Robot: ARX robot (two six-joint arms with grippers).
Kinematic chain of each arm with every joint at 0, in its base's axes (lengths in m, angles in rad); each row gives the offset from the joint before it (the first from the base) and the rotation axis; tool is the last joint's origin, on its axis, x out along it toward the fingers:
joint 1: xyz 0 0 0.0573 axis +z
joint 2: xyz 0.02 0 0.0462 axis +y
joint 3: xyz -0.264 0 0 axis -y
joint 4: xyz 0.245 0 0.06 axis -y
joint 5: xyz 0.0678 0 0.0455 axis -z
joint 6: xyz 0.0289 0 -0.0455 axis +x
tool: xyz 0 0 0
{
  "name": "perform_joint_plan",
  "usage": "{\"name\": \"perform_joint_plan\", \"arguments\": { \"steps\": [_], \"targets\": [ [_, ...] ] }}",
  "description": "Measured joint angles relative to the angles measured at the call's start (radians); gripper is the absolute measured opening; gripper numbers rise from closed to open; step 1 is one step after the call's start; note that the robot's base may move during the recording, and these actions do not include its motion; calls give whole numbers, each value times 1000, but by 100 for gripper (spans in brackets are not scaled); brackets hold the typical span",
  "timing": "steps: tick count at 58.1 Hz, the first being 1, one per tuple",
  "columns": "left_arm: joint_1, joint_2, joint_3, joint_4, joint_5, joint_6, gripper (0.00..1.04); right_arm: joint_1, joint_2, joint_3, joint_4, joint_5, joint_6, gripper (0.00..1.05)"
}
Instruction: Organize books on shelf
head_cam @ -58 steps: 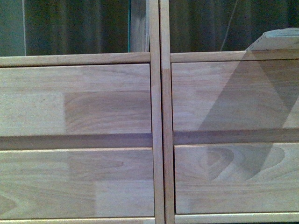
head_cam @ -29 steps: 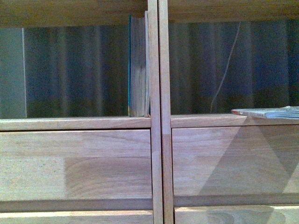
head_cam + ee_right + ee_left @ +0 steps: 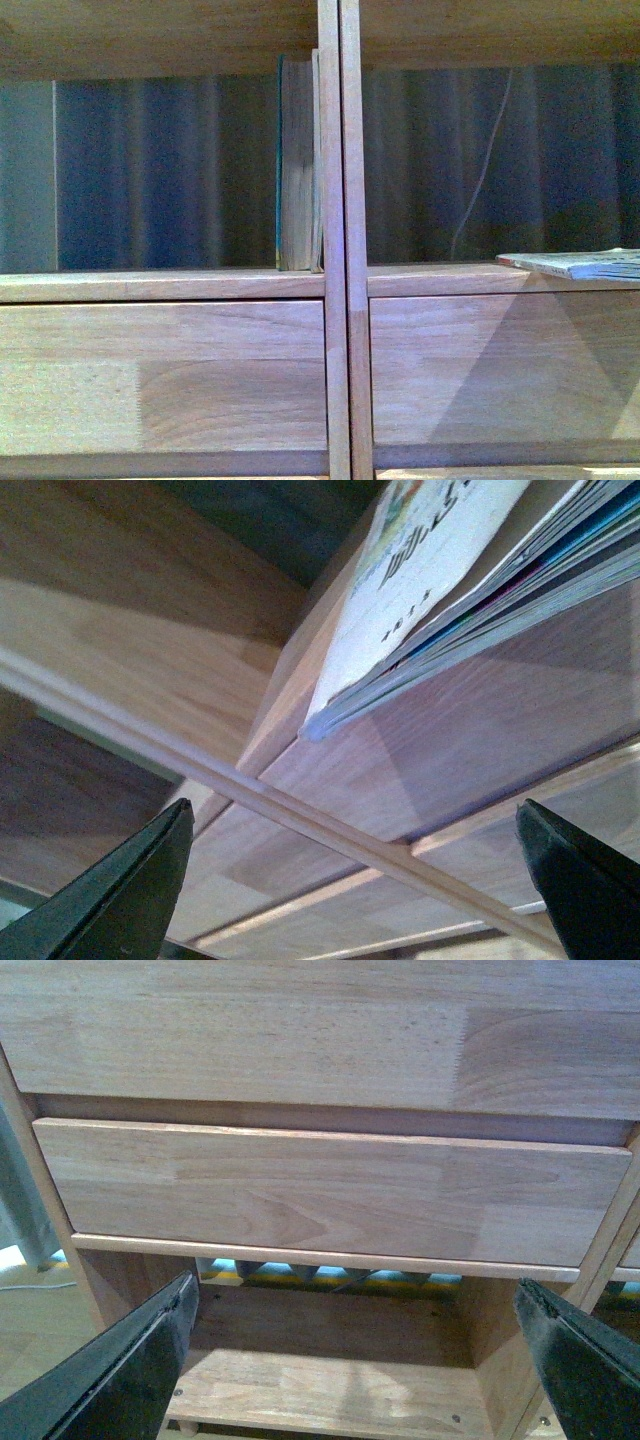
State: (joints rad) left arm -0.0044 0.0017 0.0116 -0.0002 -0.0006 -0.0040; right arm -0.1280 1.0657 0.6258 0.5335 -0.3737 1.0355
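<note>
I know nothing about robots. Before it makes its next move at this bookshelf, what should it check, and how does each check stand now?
1. The right gripper open and empty: ok, fingers spread wide.
2. The left gripper open and empty: ok, facing the drawer fronts.
3. The thin paperback found: ok, lying flat in the right compartment at the front edge of the shelf.
4. Paperback standing upright: not ok.
5. The teal book upright against the central upright: ok.
6. Right gripper lined up for a grasp: cannot tell; the paperback is not between its fingers.
</note>
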Motion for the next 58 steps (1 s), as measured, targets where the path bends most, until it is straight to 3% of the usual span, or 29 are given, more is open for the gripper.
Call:
{"name": "perform_joint_plan", "arguments": {
  "steps": [9, 27, 33, 58],
  "targets": [
    [0, 0, 0, 0, 0, 0, 97, 18, 139, 133, 39, 66, 143, 98],
    [0, 0, 0, 0, 0, 0, 97, -1, 323, 281, -32, 145, 234, 97],
    [0, 0, 0, 0, 0, 0, 97, -1, 336, 304, -61, 170, 235, 76],
    [0, 0, 0, 0, 0, 0, 97, -16, 275, 261, -23, 118, 227, 13]
  ]
}}
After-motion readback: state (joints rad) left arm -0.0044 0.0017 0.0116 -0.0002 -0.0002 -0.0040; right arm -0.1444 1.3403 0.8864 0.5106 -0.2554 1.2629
